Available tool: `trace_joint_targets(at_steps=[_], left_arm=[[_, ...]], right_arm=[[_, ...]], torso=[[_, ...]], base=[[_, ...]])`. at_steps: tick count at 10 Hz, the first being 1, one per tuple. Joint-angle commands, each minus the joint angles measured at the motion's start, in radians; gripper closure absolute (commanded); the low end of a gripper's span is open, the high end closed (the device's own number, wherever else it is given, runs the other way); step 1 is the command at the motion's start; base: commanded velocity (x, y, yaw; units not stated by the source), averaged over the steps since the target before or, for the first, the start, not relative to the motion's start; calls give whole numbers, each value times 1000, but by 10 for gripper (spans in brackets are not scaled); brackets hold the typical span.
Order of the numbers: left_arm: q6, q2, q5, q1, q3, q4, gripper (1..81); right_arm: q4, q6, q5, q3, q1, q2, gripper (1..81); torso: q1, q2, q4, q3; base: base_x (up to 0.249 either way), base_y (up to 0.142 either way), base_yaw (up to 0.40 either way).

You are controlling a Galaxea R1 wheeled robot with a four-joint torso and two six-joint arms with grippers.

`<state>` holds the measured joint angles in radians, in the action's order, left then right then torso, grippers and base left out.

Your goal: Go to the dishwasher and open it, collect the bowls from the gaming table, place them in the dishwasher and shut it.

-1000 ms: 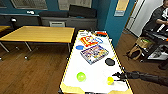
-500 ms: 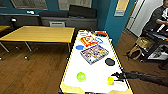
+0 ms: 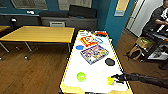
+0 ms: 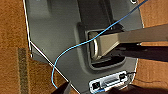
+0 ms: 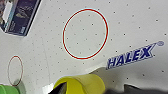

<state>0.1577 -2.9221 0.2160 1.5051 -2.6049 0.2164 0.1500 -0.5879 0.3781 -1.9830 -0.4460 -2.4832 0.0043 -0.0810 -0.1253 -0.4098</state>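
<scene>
On the near end of the white gaming table [image 3: 96,72] sit two bowls: one lime-green bowl [image 3: 81,76] toward the table's left edge and one yellower bowl [image 3: 110,80] toward its right, where the right end effector [image 3: 117,78] is at that bowl's rim, though whether its fingers are spread or pinching cannot be told. Farther along the table lie two game boxes [image 3: 94,53], one dark flat disc [image 3: 109,61] and one blue disc [image 3: 79,47]. Left of the table stands one yellow wooden table [image 3: 40,33], and one person [image 3: 160,18] is at far right.
</scene>
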Motion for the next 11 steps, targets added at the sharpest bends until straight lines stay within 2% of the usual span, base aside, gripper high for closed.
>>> trace_joint_targets(at_steps=[1, 3, 5, 8, 11], left_arm=[[0, 3, -58, -4, 5, 0, 10], [0, 3, -58, -1, 5, -2, 10], [0, 0, -58, -1, 5, 0, 10], [0, 3, -59, -1, 5, 0, 10], [0, 7, -58, 1, 5, -3, 10]], right_arm=[[20, 2, -15, 61, 103, 83, 10], [19, 2, -27, 105, 78, 123, 10], [19, 3, -74, 126, 43, 146, 10], [17, -1, -76, 113, 57, 114, 10], [20, -3, -70, 49, 80, 47, 10]], torso=[[0, 0, 0, 0], [0, 0, 0, 0], [0, 0, 0, 0], [0, 0, 0, 0], [0, 0, 0, 0]], base=[[0, 0, 0], [0, 0, 0], [0, 0, 0], [0, 0, 0], [0, 0, 0]])
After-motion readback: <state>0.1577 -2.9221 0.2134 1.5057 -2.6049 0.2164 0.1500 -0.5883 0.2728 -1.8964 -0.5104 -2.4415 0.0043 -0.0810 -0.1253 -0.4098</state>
